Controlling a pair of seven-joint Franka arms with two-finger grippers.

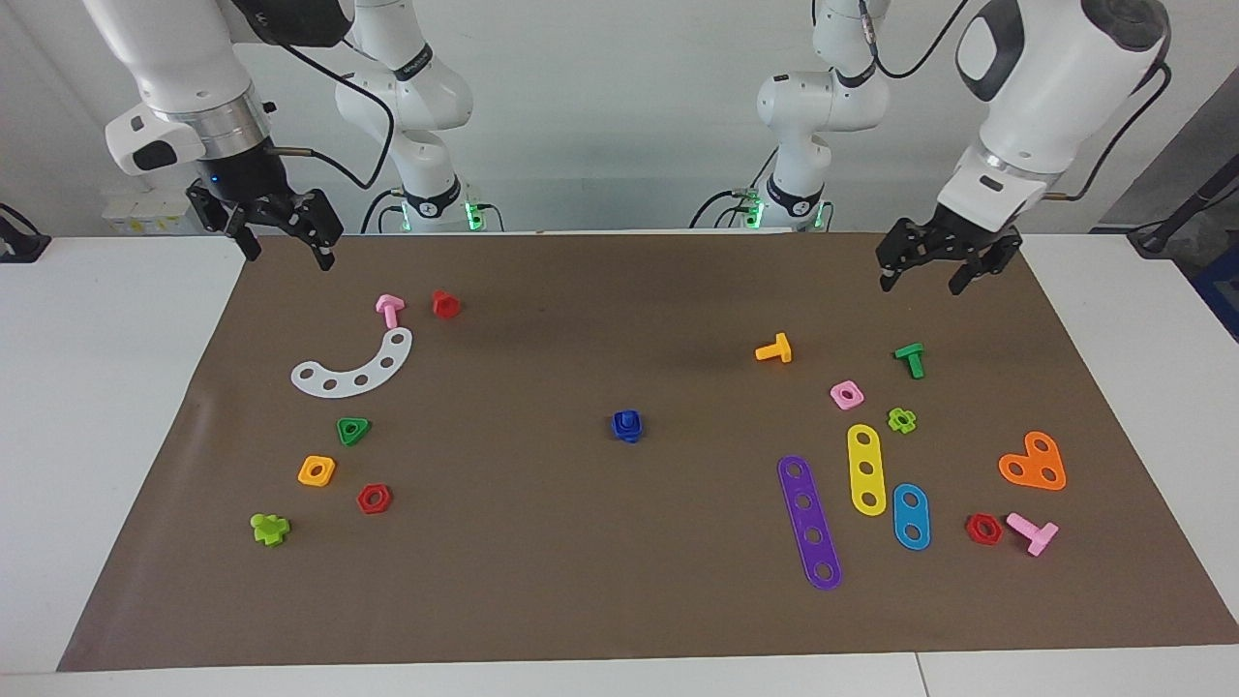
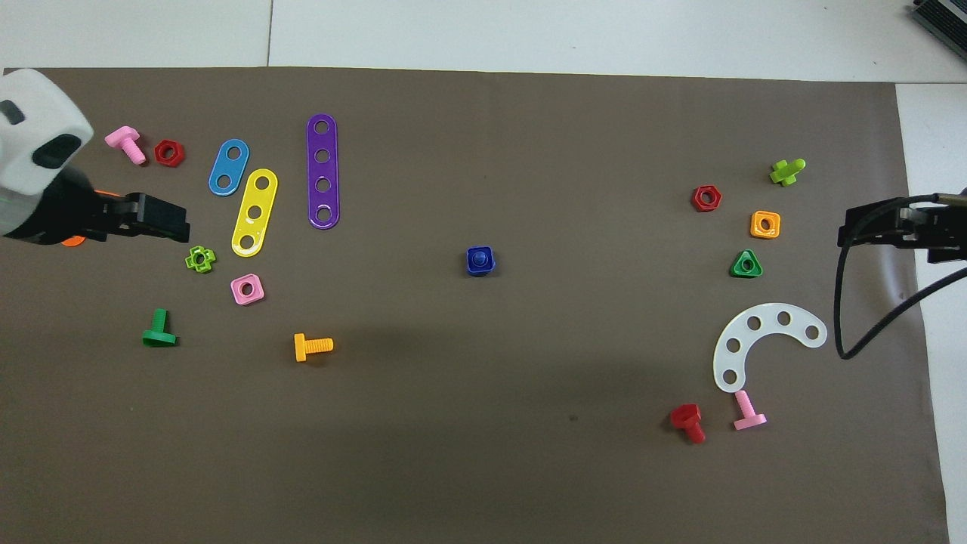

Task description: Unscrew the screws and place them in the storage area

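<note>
The screw, a dark-blue bolt threaded into its dark-blue square nut (image 1: 628,425), stands alone in the middle of the brown mat; it also shows in the overhead view (image 2: 480,261). My left gripper (image 1: 921,281) is open and empty, raised over the mat at the left arm's end, well apart from the screw. In the overhead view the left gripper (image 2: 170,221) covers part of an orange holed plate. My right gripper (image 1: 290,256) is open and empty, waiting over the mat's side edge at the right arm's end. The storage area is bare mat (image 1: 968,416) among scattered parts.
At the left arm's end lie purple (image 1: 809,522), yellow (image 1: 865,469) and blue (image 1: 911,516) strips, an orange plate (image 1: 1034,463), a pink nut (image 1: 846,394), and green (image 1: 910,359) and orange (image 1: 774,348) bolts. At the right arm's end lie a white curved strip (image 1: 356,366), a green triangular nut (image 1: 352,430) and more nuts and bolts.
</note>
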